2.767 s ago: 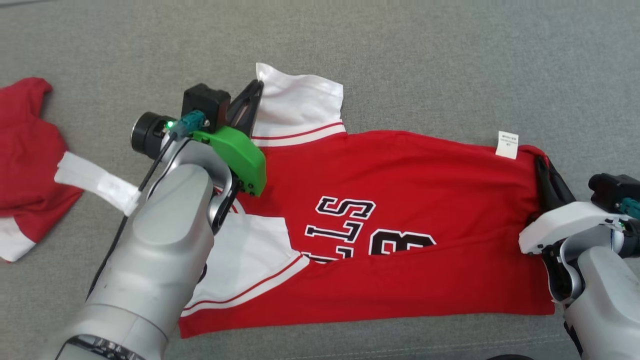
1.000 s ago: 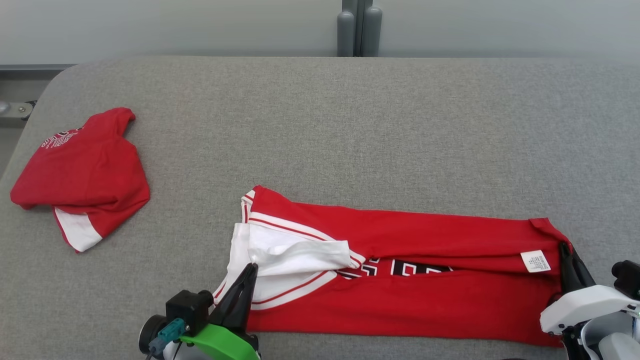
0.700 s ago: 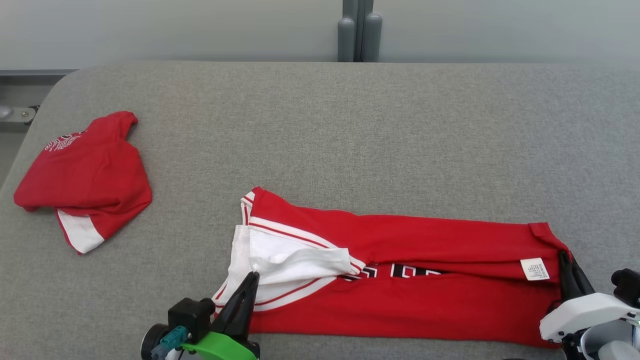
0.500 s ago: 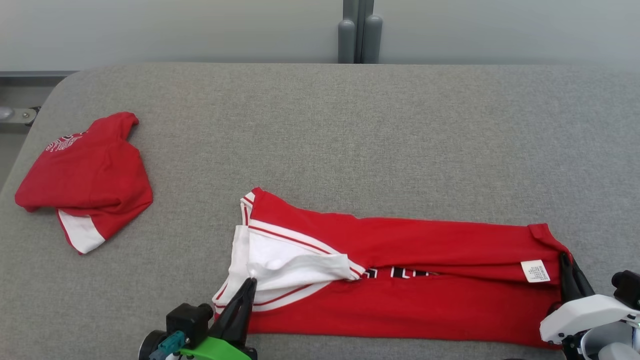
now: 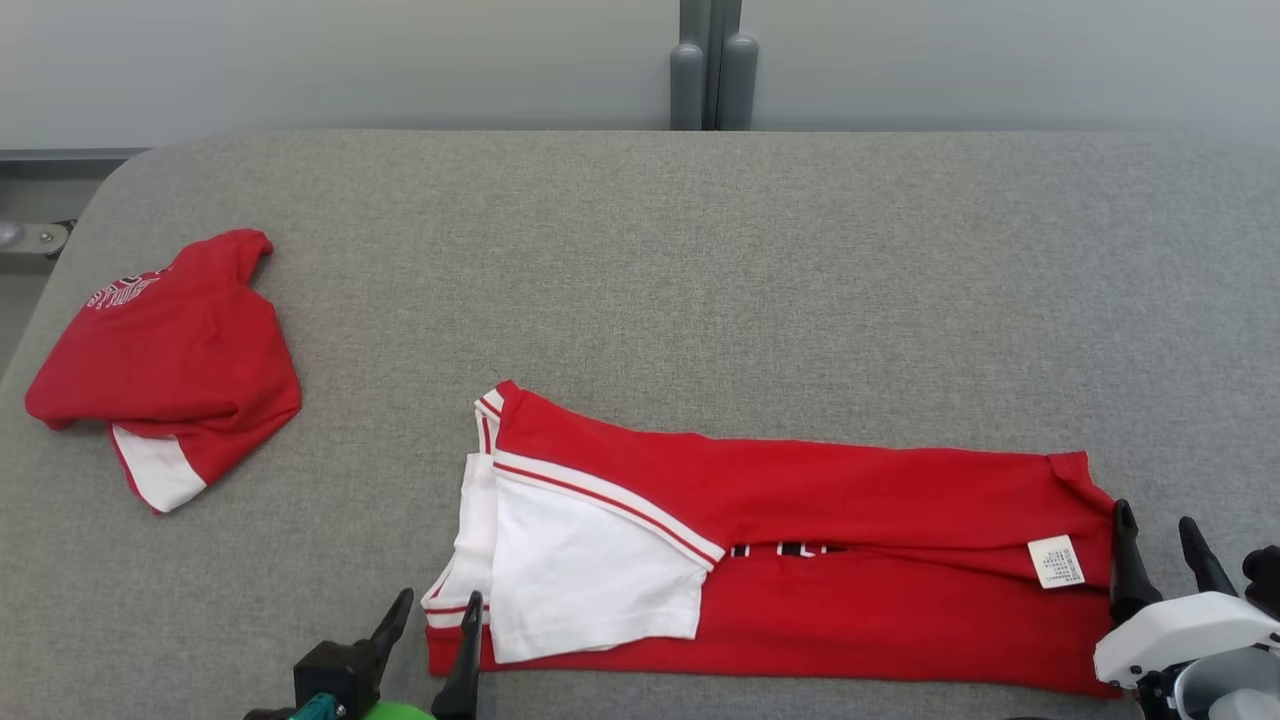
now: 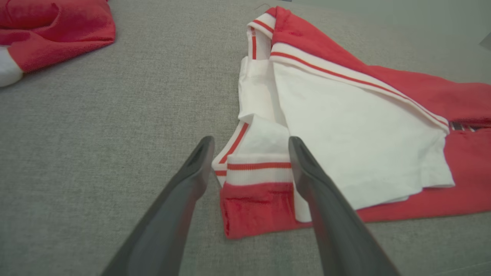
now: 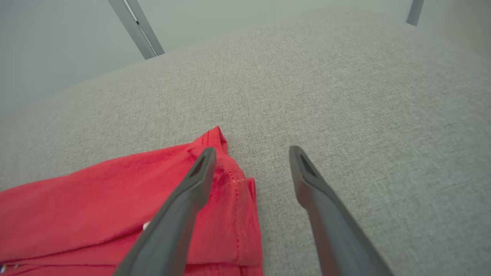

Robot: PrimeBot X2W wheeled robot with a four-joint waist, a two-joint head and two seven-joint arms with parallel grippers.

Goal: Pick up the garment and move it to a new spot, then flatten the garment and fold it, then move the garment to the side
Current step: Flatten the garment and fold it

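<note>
**A:** Where is the garment?

**B:** The red garment (image 5: 850, 560) lies folded into a long band along the near edge of the table (image 5: 700, 250), running from about the middle toward the near right corner. Its white sleeve (image 5: 590, 570) lies flat on top at the left end, and a small label (image 5: 1056, 560) shows near the right end.

**A:** And the hands?

**B:** The left hand (image 5: 438, 597) is spread, with its fingers either side of the striped corner at the left end, pinching nothing. The right hand (image 5: 1155, 514) is spread too. One finger is over the red hem at the right end and the other over bare table.

**A:** Anything else?

**B:** A second red shirt (image 5: 170, 350) lies bunched near the left edge, well apart.
</note>
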